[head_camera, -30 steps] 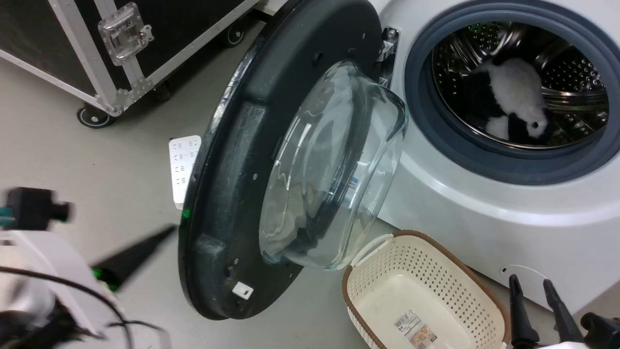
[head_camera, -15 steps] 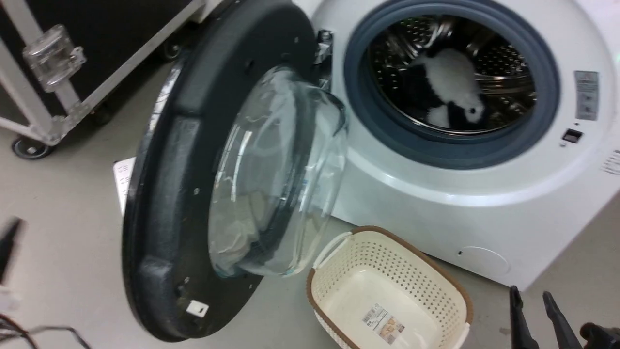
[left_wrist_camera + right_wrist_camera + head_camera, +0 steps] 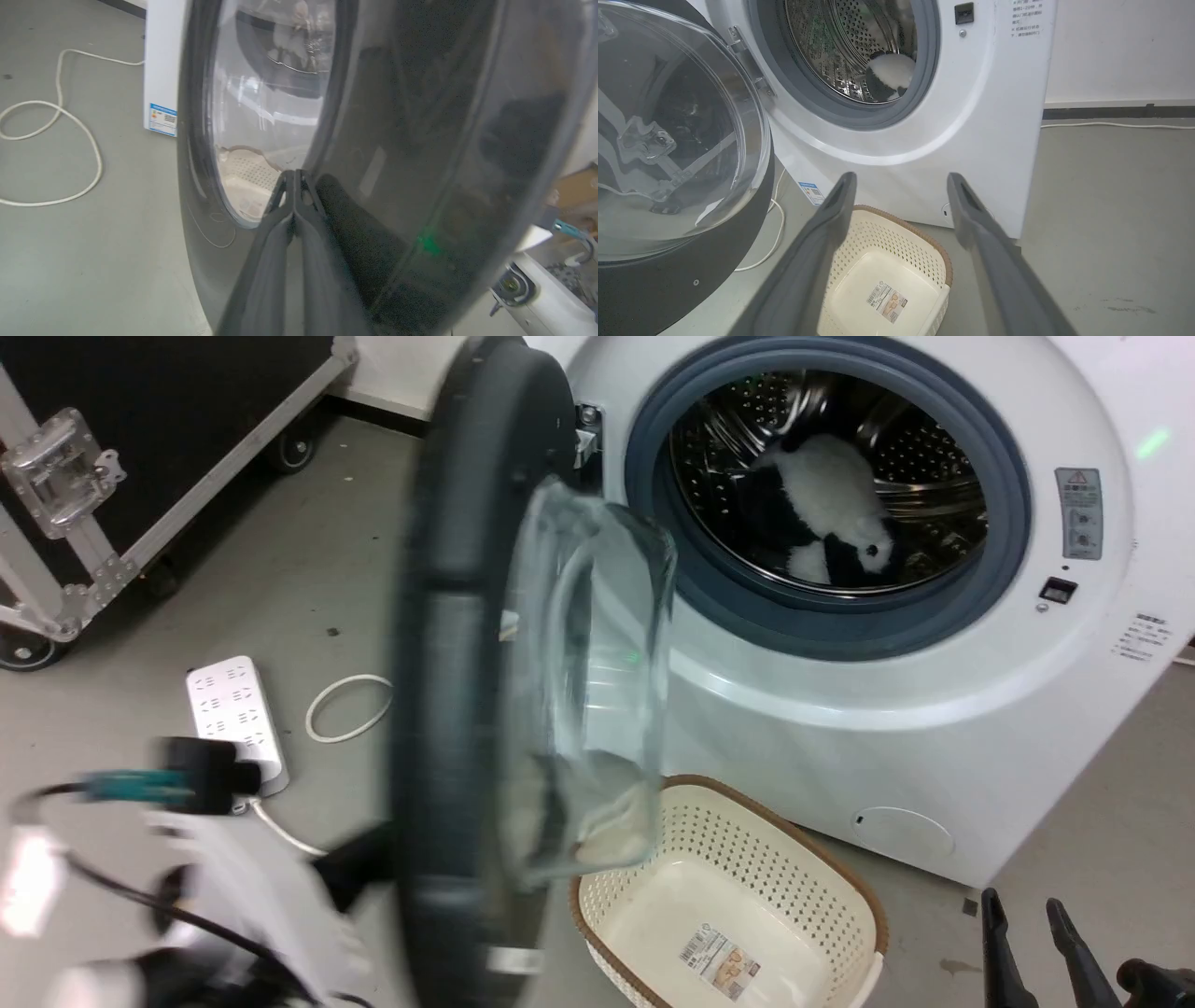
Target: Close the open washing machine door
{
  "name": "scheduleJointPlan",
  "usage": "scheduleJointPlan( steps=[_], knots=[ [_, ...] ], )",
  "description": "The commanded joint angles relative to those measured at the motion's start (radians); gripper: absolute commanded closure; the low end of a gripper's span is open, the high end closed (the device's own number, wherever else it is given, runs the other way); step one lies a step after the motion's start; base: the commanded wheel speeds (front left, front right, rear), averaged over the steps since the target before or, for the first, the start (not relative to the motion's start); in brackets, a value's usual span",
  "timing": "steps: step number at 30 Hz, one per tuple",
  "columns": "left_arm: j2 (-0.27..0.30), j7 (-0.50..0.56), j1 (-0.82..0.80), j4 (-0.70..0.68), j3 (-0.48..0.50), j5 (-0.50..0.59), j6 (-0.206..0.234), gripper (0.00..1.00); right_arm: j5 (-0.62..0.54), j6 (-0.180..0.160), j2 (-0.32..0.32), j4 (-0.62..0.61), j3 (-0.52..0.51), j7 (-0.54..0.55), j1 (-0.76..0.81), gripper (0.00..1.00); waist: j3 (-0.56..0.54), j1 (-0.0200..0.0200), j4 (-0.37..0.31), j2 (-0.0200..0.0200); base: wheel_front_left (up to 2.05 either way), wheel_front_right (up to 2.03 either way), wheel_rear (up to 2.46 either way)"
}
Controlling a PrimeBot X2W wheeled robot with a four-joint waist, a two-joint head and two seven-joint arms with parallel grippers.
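The washing machine door (image 3: 448,644) is black with a bulging clear glass bowl (image 3: 593,681). It stands nearly edge-on in the head view, hinged at the left of the white washing machine (image 3: 840,737). Its grey-ringed opening (image 3: 826,495) is uncovered. My left gripper (image 3: 372,861) is shut and empty, behind the door's outer side. In the left wrist view its closed tips (image 3: 295,174) rest against the door's (image 3: 420,140) glossy outer face. My right gripper (image 3: 1020,902) hangs open and empty at the lower right, its fingers (image 3: 840,196) spread to the right of the basket.
A cream perforated basket (image 3: 840,896) sits on the floor just under the door's swing, in front of the machine. A black-and-white plush toy (image 3: 826,485) lies in the drum. A white power strip (image 3: 233,709), a cable loop (image 3: 347,707) and a wheeled black flight case (image 3: 140,439) are at the left.
The door has swung from wide open to roughly edge-on, toward the machine. My left arm has come in behind it. The head camera has also shifted. The right gripper has moved a little.
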Motion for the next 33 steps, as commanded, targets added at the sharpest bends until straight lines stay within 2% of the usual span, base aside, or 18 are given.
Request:
scheduleJointPlan(
  steps=[1, 5, 9, 10, 11, 14, 15, 17, 18, 19, 21, 22, 25, 27, 29, 31, 32, 33],
  knots=[
    [0.009, -0.003, -0.004, -0.040, -0.090, -0.012, -0.004, 1.00, -0.002, 0.001, -0.001, 0.000, -0.005, -0.006, -0.012, 0.00, 0.005, 0.0000, -0.015, 0.0000, 0.00, 0.00, 0.00],
    [0.023, -0.028, -0.059, -0.078, -0.248, -0.025, -0.004, 1.00, 0.002, 0.001, -0.001, 0.000, -0.020, -0.007, -0.024, 0.00, 0.018, 0.0000, -0.053, 0.0000, 0.00, 0.00, 0.00],
    [0.019, -0.085, -0.145, -0.046, -0.389, -0.011, -0.004, 1.00, 0.003, 0.001, -0.001, -0.001, -0.034, -0.008, -0.048, 0.00, 0.039, 0.0000, -0.115, 0.0000, 0.00, 0.00, 0.00],
    [0.019, -0.085, -0.145, -0.046, -0.389, -0.011, -0.004, 1.00, 0.003, 0.001, -0.001, -0.001, -0.034, -0.008, -0.048, 0.00, 0.039, 0.0000, -0.115, 0.0000, 0.00, 0.00, 0.00],
    [0.017, -0.136, -0.201, 0.000, -0.449, 0.019, -0.004, 1.00, 0.003, 0.001, -0.001, -0.003, -0.038, -0.008, -0.061, 0.00, 0.052, 0.0000, -0.152, 0.0000, 0.00, 0.00, 0.00],
    [0.006, -0.226, -0.293, 0.107, -0.528, 0.113, -0.005, 1.00, 0.005, 0.001, -0.001, -0.008, -0.042, -0.009, -0.080, 0.00, 0.076, 0.0000, -0.212, 0.0000, 0.00, 0.00, 0.00],
    [0.006, -0.226, -0.293, 0.107, -0.528, 0.113, -0.005, 1.00, 0.005, 0.001, -0.001, -0.008, -0.042, -0.009, -0.080, 0.00, 0.076, 0.0000, -0.212, 0.0000, 0.00, 0.00, 0.00],
    [-0.023, -0.305, -0.395, 0.234, -0.604, 0.193, -0.005, 1.00, 0.007, 0.001, -0.001, -0.012, -0.038, -0.009, -0.103, 0.00, 0.103, 0.0000, -0.273, 0.0000, 0.00, 0.00, 0.00],
    [-0.023, -0.305, -0.395, 0.234, -0.604, 0.193, -0.005, 1.00, 0.007, 0.001, -0.001, -0.012, -0.038, -0.009, -0.103, 0.00, 0.103, 0.0000, -0.273, 0.0000, 0.00, 0.00, 0.00],
    [-0.049, -0.363, -0.461, 0.328, -0.628, 0.239, -0.005, 1.00, 0.012, 0.001, -0.001, -0.016, -0.030, -0.009, -0.118, 0.00, 0.125, 0.0000, -0.315, 0.0000, 0.00, 0.00, 0.00],
    [-0.064, -0.391, -0.495, 0.376, -0.639, 0.260, -0.005, 1.00, 0.015, 0.001, -0.001, -0.017, -0.028, -0.009, -0.126, 0.00, 0.133, 0.0000, -0.333, 0.0000, 0.00, 0.00, 0.00],
    [-0.101, -0.452, -0.551, 0.469, -0.639, 0.292, -0.003, 1.00, 0.024, 0.001, -0.001, -0.018, -0.019, -0.009, -0.139, 0.00, 0.149, 0.0000, -0.370, 0.0000, 0.00, 0.00, 0.00],
    [-0.136, -0.506, -0.605, 0.552, -0.636, 0.321, 0.007, 1.00, 0.035, 0.001, -0.001, -0.018, -0.014, -0.009, -0.148, 0.00, 0.162, 0.0000, -0.399, 0.0000, 0.00, 0.00, 0.00],
    [-0.177, -0.583, -0.688, 0.670, -0.628, 0.364, 0.036, 1.00, 0.048, 0.001, -0.001, -0.018, -0.011, -0.009, -0.156, 0.00, 0.181, 0.0000, -0.429, 0.0000, 0.00, 0.00, 0.00],
    [-0.190, -0.608, -0.713, 0.710, -0.624, 0.373, 0.049, 1.00, 0.051, 0.001, -0.001, -0.019, -0.011, -0.009, -0.157, 0.00, 0.186, 0.0000, -0.434, 0.0000, 0.00, 0.00, 0.00],
    [-0.210, -0.658, -0.766, 0.788, -0.614, 0.390, 0.079, 1.00, 0.055, 0.001, -0.001, -0.021, -0.010, -0.009, -0.160, 0.00, 0.194, 0.0000, -0.439, 0.0000, 0.00, 0.00, 0.00],
    [-0.227, -0.707, -0.813, 0.861, -0.598, 0.389, 0.111, 1.00, 0.057, 0.001, -0.001, -0.021, -0.010, -0.009, -0.161, 0.00, 0.198, 0.0000, -0.441, 0.0000, 0.00, 0.00, 0.00],
    [-0.227, -0.707, -0.813, 0.861, -0.598, 0.389, 0.111, 1.00, 0.057, 0.001, -0.001, -0.021, -0.010, -0.009, -0.161, 0.00, 0.198, 0.0000, -0.441, 0.0000, 0.00, 0.00, 0.00]
  ],
)
